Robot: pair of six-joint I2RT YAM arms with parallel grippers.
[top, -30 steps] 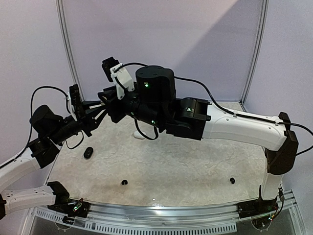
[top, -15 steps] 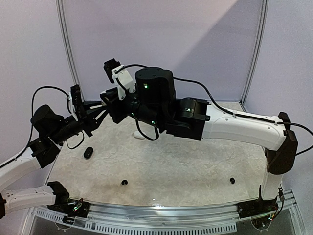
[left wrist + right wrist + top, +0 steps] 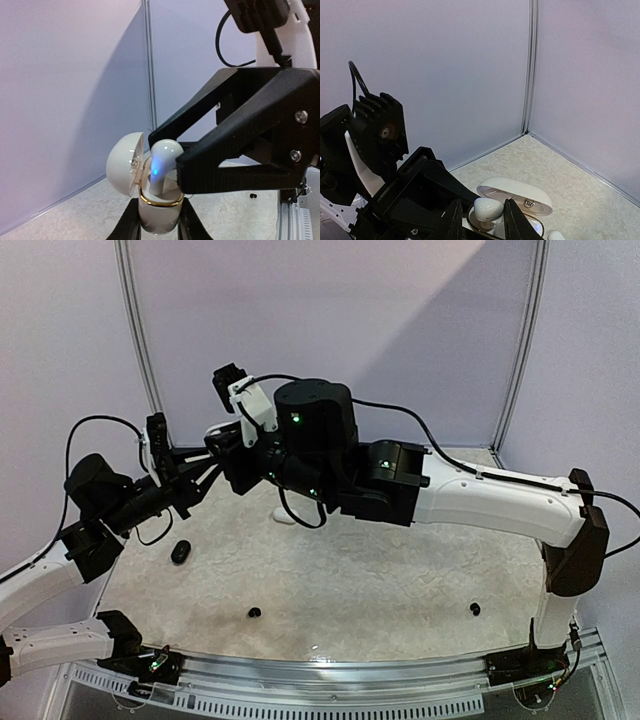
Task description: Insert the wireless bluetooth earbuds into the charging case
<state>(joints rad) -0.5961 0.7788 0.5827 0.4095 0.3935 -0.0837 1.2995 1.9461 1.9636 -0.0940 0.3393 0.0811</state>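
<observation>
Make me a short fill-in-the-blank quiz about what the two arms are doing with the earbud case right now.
The left gripper holds a white charging case whose lid is ____.
The right gripper has let go of a ____ earbud at the case's mouth.
The case's rim is ____ coloured.
On the table, ____ small black objects sit near the front edge.
Missing words: open; white; gold; two.

Pale lavender wall panels (image 3: 330, 310) closed in the back and both sides, joined by slim metal uprights (image 3: 138, 330). A diagonal edge of shade (image 3: 430, 300) cut across the back panel. Below lay the speckled off-white worktop (image 3: 380, 580), fronted by a curved metal rail (image 3: 330, 670).
</observation>
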